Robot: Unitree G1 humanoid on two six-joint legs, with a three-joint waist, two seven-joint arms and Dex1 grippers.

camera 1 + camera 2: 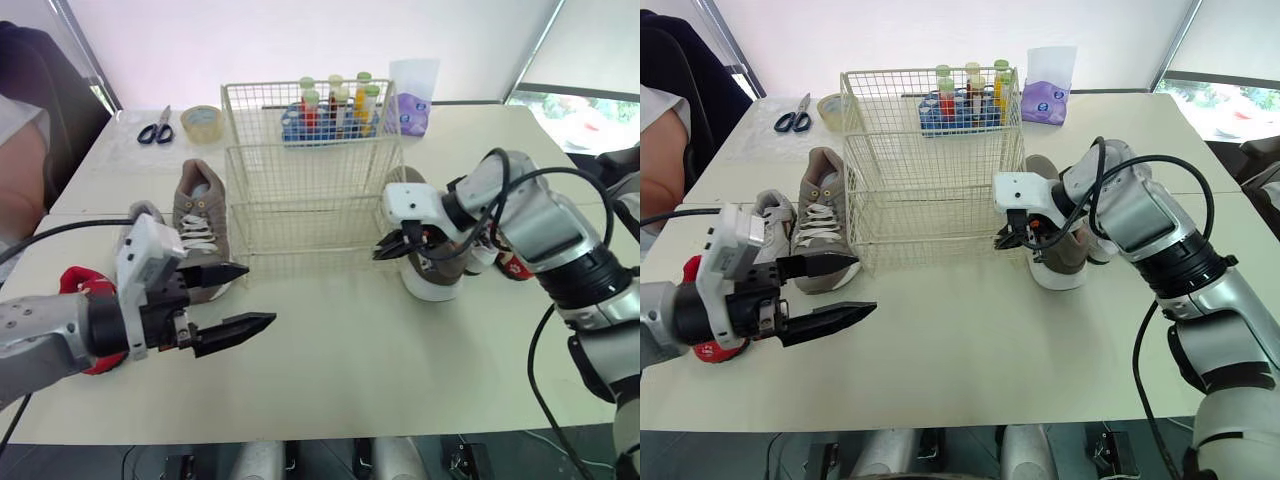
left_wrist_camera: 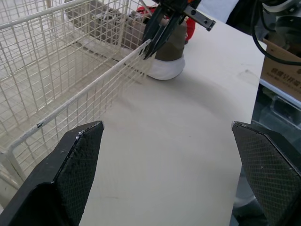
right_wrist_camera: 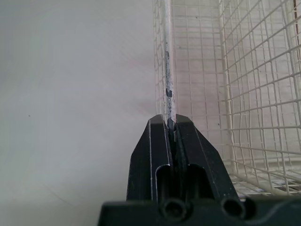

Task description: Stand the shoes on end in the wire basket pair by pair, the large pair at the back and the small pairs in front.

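A: Nearest first?
B: Left gripper (image 1: 258, 294), well above the bare table (image 1: 330, 380). Fingers spread wide, nothing between them. Small red shoe (image 1: 80, 282) tucked just beside that arm.

A: Then?
B: Brown lace-up shoe (image 1: 200, 215), flat on its sole, close along the basket's left wall; touching or not, cannot tell. Grey shoe (image 1: 770, 212) just beside it, further left.

A: Right side?
B: Right gripper (image 1: 385, 250) clenched on the wire basket (image 1: 310, 190), front right corner wire pinched between the pads. Second brown shoe (image 1: 435, 275) right behind it, beside the basket's right wall. Small red-and-white shoe (image 1: 512, 265) beyond, half hidden by the arm.

A: Basket itself?
B: Mid-table, upright, nothing inside.

A: Farther back?
B: Rack of tubes (image 1: 330, 105), tape roll (image 1: 204, 122), scissors (image 1: 155, 131).

A: Step in hand?
B: By judgement, steadying or squaring the basket. No pair loaded yet. Brown pair likely the large one, due first, at the back.

A: Next move?
B: Probably let go of the corner. Bring the right pincer to the second brown shoe, grip at the heel collar, tip on end, lift over the rim to the rear. Mind laces snagging on wire.
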